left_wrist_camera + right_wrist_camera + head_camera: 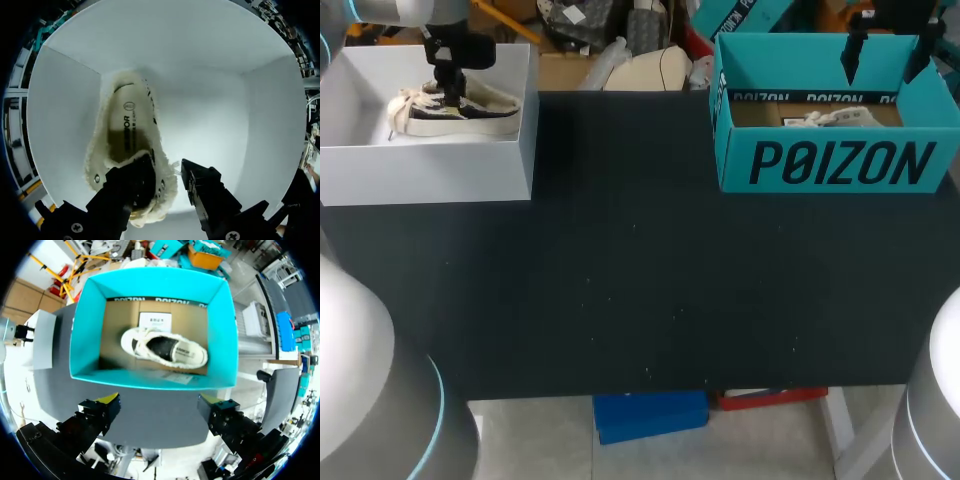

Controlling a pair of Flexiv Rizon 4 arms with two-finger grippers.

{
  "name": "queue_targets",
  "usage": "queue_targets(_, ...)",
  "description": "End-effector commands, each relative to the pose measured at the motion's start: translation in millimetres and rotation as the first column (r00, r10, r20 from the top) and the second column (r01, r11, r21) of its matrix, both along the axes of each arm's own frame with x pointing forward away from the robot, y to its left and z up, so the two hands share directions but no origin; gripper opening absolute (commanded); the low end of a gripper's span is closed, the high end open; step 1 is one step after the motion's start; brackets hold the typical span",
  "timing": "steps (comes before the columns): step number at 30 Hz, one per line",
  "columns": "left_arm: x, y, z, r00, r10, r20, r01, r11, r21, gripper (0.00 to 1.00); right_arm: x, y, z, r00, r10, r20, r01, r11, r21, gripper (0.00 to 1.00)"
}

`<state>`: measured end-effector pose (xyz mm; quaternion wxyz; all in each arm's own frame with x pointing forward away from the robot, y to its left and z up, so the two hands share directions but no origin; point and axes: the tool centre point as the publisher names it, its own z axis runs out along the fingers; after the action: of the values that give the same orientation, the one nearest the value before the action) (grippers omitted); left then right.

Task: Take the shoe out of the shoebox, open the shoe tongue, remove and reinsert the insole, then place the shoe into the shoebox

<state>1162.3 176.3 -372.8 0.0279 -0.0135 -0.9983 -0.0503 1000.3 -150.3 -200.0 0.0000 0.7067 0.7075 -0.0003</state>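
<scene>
Black tabletop [640,280] nearest, running back to two open-topped boxes at its far edge, well apart, one toward each far corner.

At far left, white shoebox [430,170]. Holds a cream-and-dark shoe [97,150] lying on the box floor, close to one side wall, mouth facing up. Shows a fleecy cream rim around that mouth and a pale printed insole [125,117] seated inside. Left gripper [166,167] down inside this box, right over the shoe. Stands with fingers spread: one finger [130,182] dipped into the shoe's mouth against the fleecy edge, the other [200,187] outside the shoe's side, just beside it. Leaves a thin strip of white floor visible between that outer finger and the shoe, so not pinching the side wall as far as can be seen.

At far right, teal shoebox [150,382] with a brown cardboard floor. Contains a second shoe [165,347], pale with a dark inside, lying across the middle of the floor, and a white card [155,320] flat against the floor by the far wall. Right gripper [159,401] hangs above this box, clear of its walls and of the second shoe. Holds fingers wide apart, yellow tips showing, nothing between them.
</scene>
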Motion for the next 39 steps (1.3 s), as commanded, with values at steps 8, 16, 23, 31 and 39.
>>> queue_targets(8, 9.7, -0.9, -43.1, 0.994, 0.061, -0.095, -0.06, 0.998, 0.007, 0.32, -0.2, 0.1, 0.0, 1.0, 0.0, 0.0, 0.0, 1.0, 0.0, 1.0)
queue_targets(16, 10.2, -6.2, -31.1, 0.999, 0.046, -0.012, -0.046, 0.999, -0.01, 0.0, -0.2, 0.1, 0.0, 1.0, 0.0, 0.0, 0.0, 1.0, 0.0, 1.0)
queue_targets(23, -0.9, -13.5, 23.0, 1.0, -0.004, 0.013, 0.004, 0.999, -0.046, 0.0, -0.2, 0.1, 0.0, 1.0, 0.0, 0.0, 0.0, 1.0, 0.0, 1.0)
queue_targets(31, -35.3, -29.5, 108.5, 0.994, -0.104, 0.037, 0.104, 0.995, 0.002, 0.0, -0.2, 0.1, 0.0, 1.0, 0.0, 0.0, 0.0, 1.0, 0.0, 1.0)
queue_targets(39, -80.2, -57.2, 214.3, 0.985, -0.073, 0.157, 0.062, 0.995, 0.073, 0.0, -0.2, 0.1, 0.0, 1.0, 0.0, 0.0, 0.0, 1.0, 0.0, 1.0)
